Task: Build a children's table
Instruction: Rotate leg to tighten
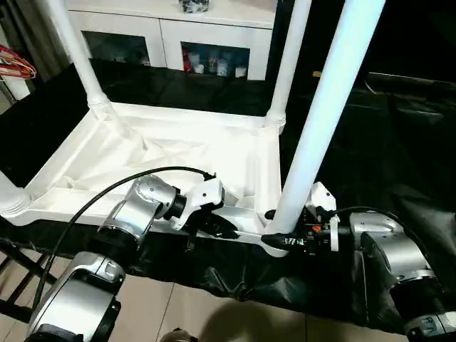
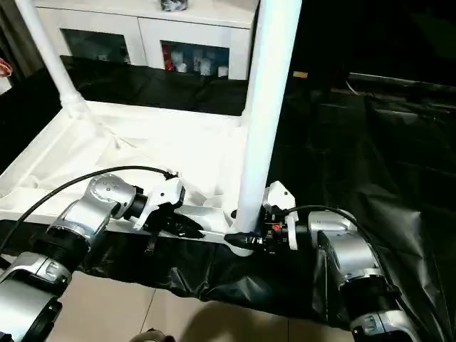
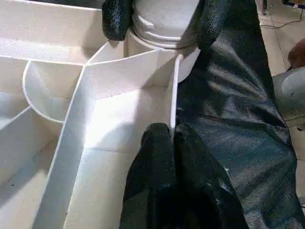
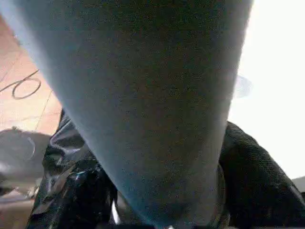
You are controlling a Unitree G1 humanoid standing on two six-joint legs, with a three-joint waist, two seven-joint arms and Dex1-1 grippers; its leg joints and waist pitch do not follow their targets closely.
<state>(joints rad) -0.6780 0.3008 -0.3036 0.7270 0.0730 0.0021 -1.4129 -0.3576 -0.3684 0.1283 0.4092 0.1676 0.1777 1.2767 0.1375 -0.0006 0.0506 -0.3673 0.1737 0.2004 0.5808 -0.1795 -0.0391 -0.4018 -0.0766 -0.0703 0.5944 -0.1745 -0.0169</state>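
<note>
**A:** Are you reading any brand or writing on the parts?

**B:** You are looking at plain white plastic; nothing legible is showing anywhere. The children's table (image 1: pixel 178 160) is lying upside down on the black-sheeted folding table (image 1: pixel 399 164), its ribbed underside facing up, right at the near edge in front of you.

**A:** Where is your right gripper sitting against it?

**B:** Your right gripper (image 1: pixel 279 241) is reaching in level at the near right corner socket, and its black fingers (image 3: pixel 116 19) are standing on either side of the base of the near right leg (image 1: pixel 320 117), a long smooth tapered tube rising upright. They are flanking it closely (whether they are actually pressing on it, you cannot tell).

**A:** And the left?

**B:** Your left gripper (image 3: pixel 172 138) is pinching its fingers together on the thin rim wall of the tabletop, just beside that same corner.

**A:** Anything else standing?

**B:** Two far legs (image 1: pixel 75 53) are standing in their rounded sockets, and a white cabinet with glass doors (image 1: pixel 171 35) is sitting behind the sheeted table.
</note>
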